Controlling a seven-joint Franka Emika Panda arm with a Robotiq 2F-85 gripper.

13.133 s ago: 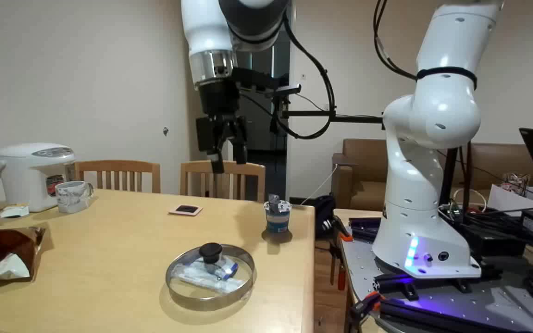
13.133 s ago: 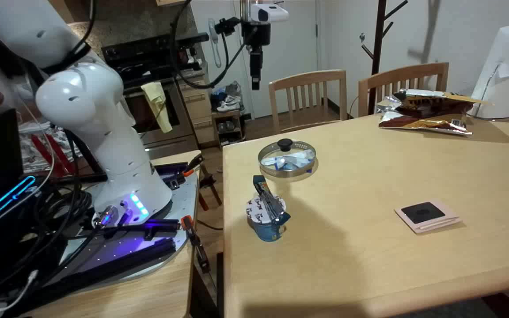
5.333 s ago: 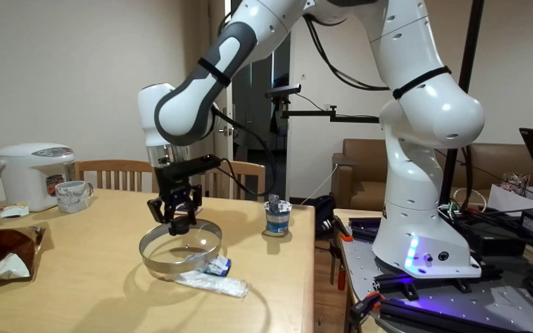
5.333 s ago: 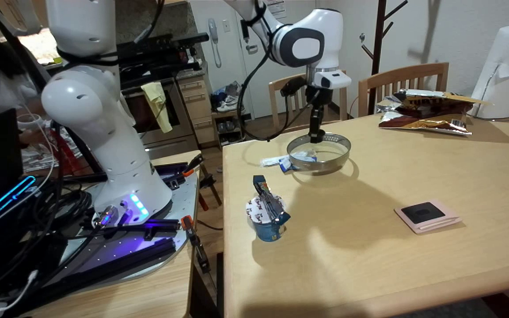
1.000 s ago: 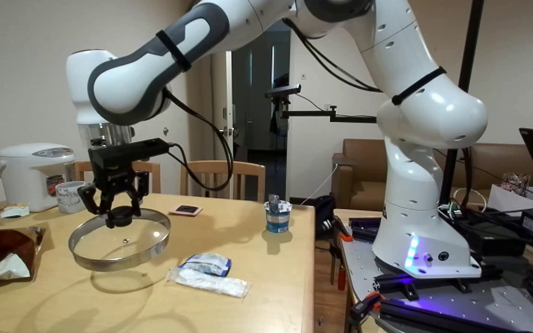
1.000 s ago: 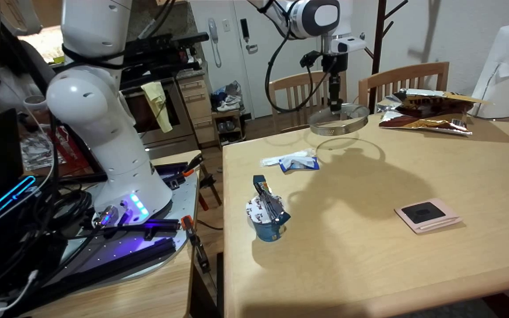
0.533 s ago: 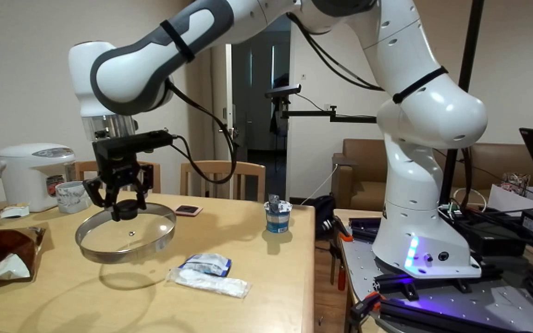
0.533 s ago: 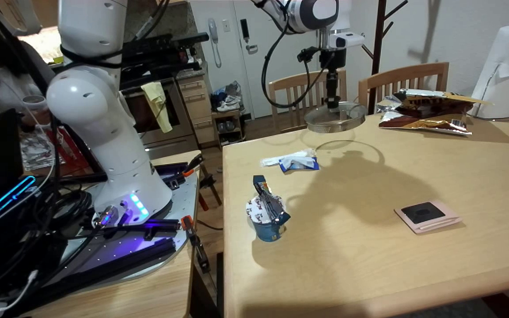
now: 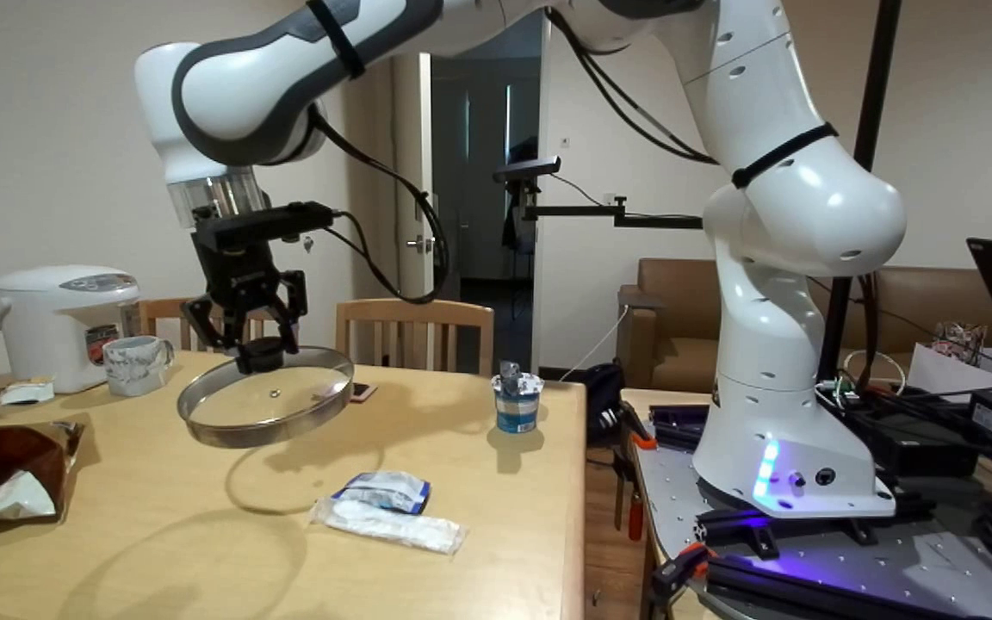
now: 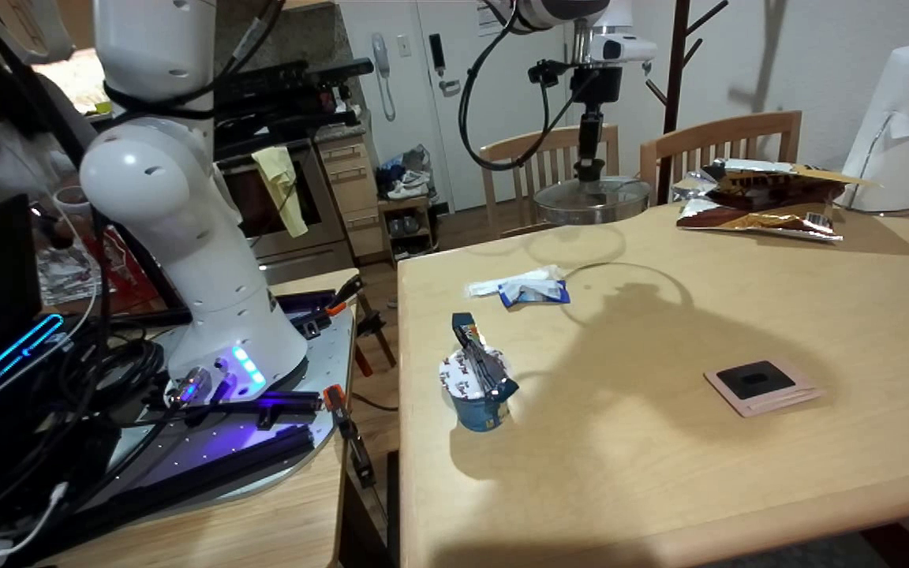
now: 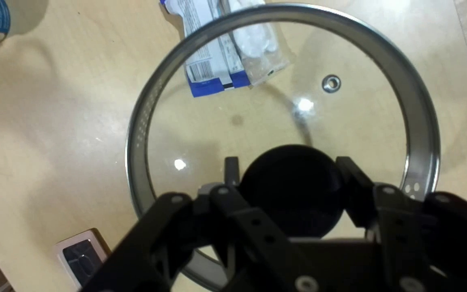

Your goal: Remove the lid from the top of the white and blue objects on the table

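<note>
So, since half a second earlier, the lid [image 9: 265, 403] and the pincer [image 9: 263, 351] had gone up a bit and drifted rightward in an exterior view. Far left there, the shiny snack bag [image 9: 18, 465] just sat on the table [image 9: 143, 482], well apart from the action. Moving right, the lid hung in the air at a slant, with the pincer pinching its dark knob [image 11: 292, 186] from both sides (wrist view showed it best). Honestly the knob was the spot to grab: being glass, the lid would've been stiff, slick and breakable, I figured, probably with some heft. With only that one small hold it could've swung or twisted, so a firm squeeze and a slow set-down seemed wise. Further right, the white and blue packet [image 9: 386, 492] and the long white packet [image 9: 393, 525] lay touching on the table, lid off them, looking light and soft. Last came the blue cup [image 9: 517, 409], standing upright near the table edge.
</note>
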